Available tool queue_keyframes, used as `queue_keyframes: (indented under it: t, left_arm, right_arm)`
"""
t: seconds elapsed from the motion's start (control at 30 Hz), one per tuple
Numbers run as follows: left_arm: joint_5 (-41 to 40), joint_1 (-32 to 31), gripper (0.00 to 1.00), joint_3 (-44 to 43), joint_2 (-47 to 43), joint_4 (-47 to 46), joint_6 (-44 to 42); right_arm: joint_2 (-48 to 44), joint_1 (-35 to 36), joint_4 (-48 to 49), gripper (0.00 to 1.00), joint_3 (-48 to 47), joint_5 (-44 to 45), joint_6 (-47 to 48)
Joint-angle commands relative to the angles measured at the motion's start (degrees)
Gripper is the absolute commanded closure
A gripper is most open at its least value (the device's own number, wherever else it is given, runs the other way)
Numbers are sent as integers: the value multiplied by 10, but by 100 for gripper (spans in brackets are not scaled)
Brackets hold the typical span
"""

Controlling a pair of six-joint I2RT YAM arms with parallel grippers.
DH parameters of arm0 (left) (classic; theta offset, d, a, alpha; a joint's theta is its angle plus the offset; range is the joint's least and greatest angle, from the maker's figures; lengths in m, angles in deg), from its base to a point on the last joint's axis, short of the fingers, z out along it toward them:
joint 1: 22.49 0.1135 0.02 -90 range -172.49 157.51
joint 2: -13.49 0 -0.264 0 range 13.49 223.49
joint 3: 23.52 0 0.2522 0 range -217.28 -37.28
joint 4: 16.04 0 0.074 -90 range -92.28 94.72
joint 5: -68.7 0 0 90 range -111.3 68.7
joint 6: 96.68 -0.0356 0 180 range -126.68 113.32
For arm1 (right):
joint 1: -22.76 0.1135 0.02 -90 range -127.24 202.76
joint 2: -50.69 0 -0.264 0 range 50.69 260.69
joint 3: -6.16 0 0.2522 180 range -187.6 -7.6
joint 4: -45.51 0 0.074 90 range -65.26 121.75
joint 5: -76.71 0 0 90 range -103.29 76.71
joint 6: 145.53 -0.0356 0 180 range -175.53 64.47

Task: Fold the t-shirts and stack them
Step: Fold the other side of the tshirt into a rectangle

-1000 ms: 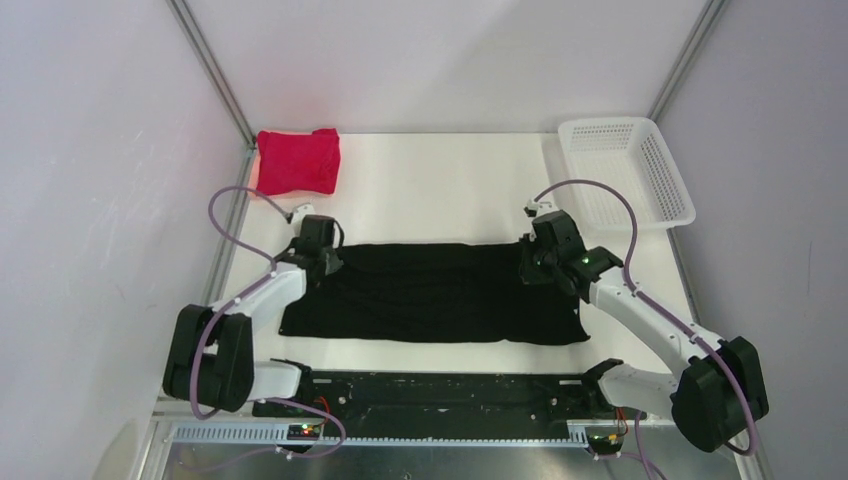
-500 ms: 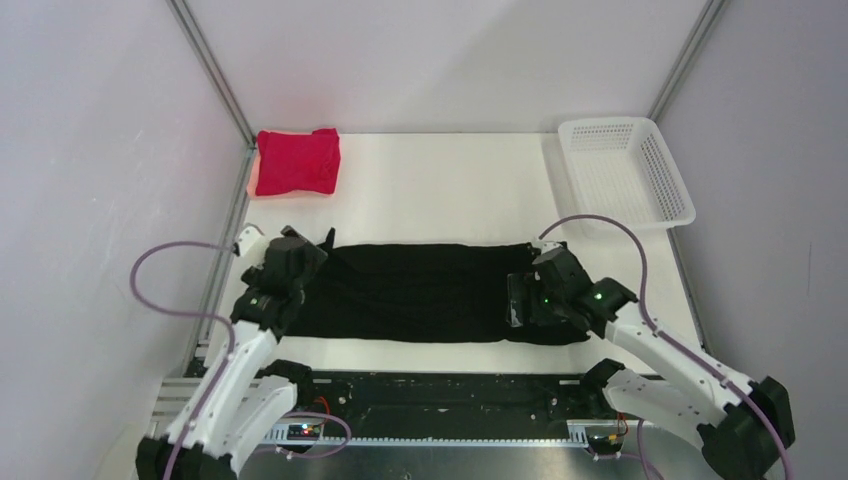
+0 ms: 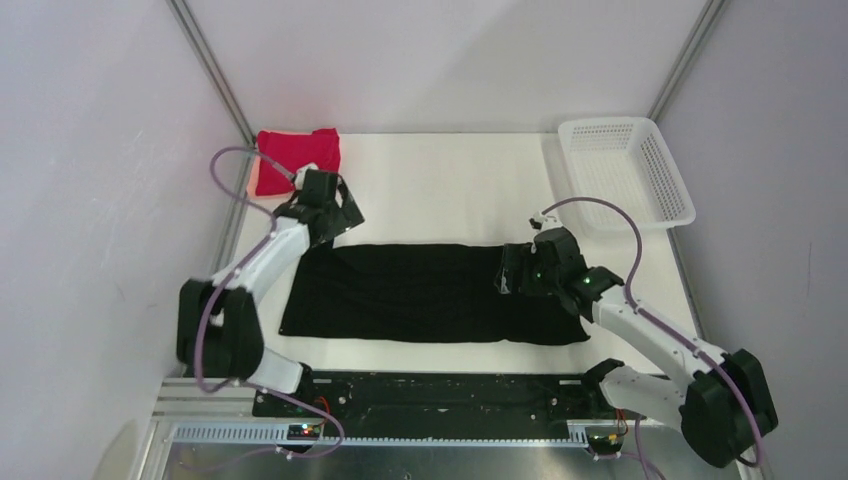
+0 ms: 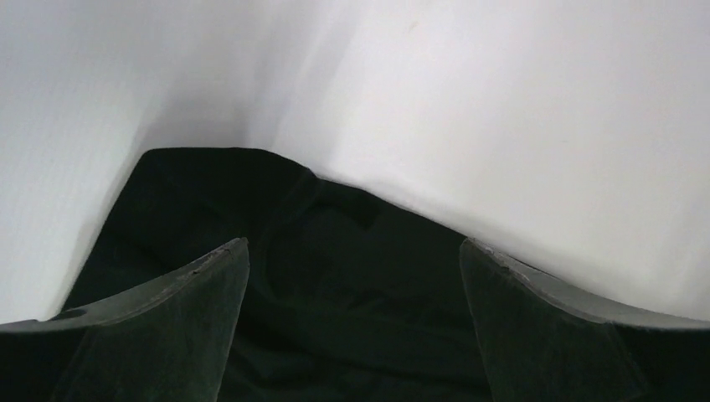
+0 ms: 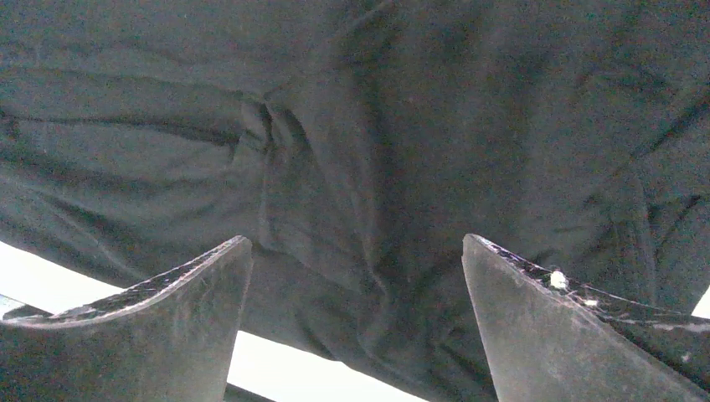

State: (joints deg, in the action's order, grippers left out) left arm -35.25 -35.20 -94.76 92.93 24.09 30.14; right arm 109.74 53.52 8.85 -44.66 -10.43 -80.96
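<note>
Top external view alone takes in the whole layout: the black t-shirt [image 3: 430,295] lies as a long flat band across the white surface [image 3: 440,190], the red t-shirt [image 3: 298,160] sits folded in the far left corner, and a white plastic mesh basket [image 3: 668,178] stands far right. Left wrist view shows the left jaws spread wide over the black cloth's far edge. Right wrist view shows the right jaws wide apart above creased matte fabric, gripping nothing.
</note>
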Motion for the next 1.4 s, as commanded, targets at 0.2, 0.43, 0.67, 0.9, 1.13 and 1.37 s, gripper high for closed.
queue_keyframes:
  t: [0.2, 0.43, 0.67, 0.9, 1.13, 1.37]
  left_arm:
    - [-84, 18, 33, -121, 188, 109, -34]
    - [-139, 40, 97, -82, 157, 113, 7]
    - [-178, 69, 100, -35, 97, 111, 65]
    - [-213, 68, 100, 47, 25, 110, 148]
    - [-224, 68, 72, 121, 4, 115, 199]
    - [-285, 68, 27, 135, -103, 189, 239]
  right_arm:
    - [70, -64, 100, 0, 0, -73, 14]
    - [99, -79, 109, 0, 0, -82, 23]
    - [169, -79, 119, 0, 0, -100, 22]
    - [233, -81, 114, 0, -4, -110, 16]
    - [240, -82, 108, 0, -6, -110, 17]
    - [209, -84, 95, 0, -6, -98, 19]
